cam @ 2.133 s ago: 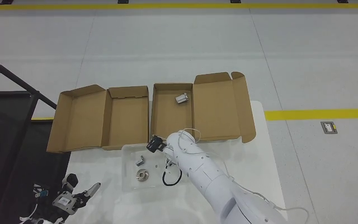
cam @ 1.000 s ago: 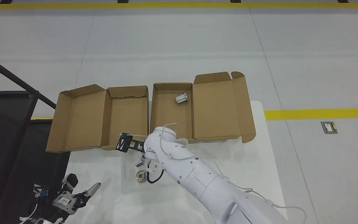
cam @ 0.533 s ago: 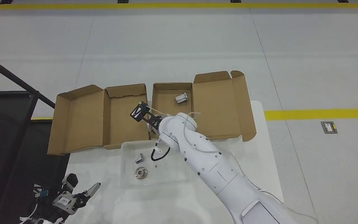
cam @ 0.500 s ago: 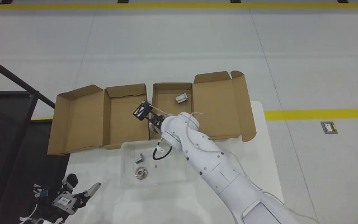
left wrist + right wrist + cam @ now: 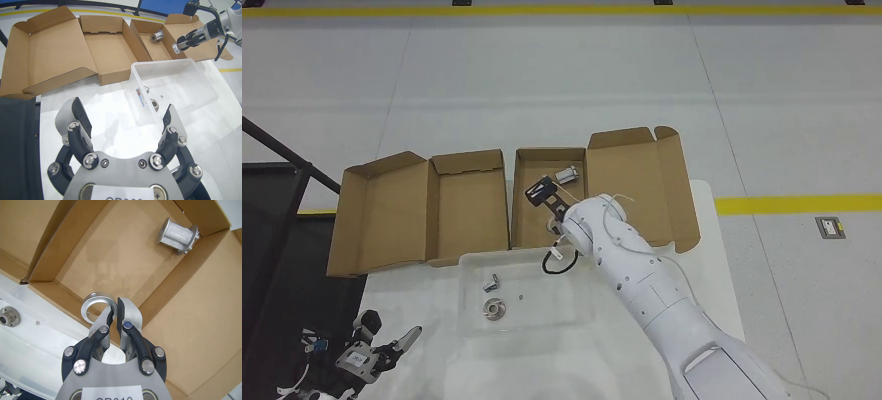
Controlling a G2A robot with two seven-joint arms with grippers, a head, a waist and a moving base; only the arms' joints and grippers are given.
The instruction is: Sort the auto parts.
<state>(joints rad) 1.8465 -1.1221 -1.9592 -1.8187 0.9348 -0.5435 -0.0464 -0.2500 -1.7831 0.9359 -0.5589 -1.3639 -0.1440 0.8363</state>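
My right gripper (image 5: pixel 114 311) is shut on the rim of a silver ring (image 5: pixel 98 308), held over the near edge of the right cardboard box (image 5: pixel 113 247). A silver pulley (image 5: pixel 177 238) lies on its side in that box's far corner. From the left wrist view the right gripper (image 5: pixel 177 48) holds the ring (image 5: pixel 176 48) above the box. In the top view that arm's end (image 5: pixel 552 212) is over the right box (image 5: pixel 532 215). My left gripper (image 5: pixel 122 106) stands open with nothing in it, above the white table left of the clear bin (image 5: pixel 162 62).
The clear bin (image 5: pixel 582 300) holds a flanged metal hub (image 5: pixel 493 309) and a small metal part (image 5: pixel 490 284). An open cardboard box (image 5: pixel 467 210) with nothing in it lies left of the right box. A black surface (image 5: pixel 17 142) borders the table beside the left gripper.
The right arm, with the ring, swung from the bin's left side up over the left box, then right to the right box. The left gripper has not moved.
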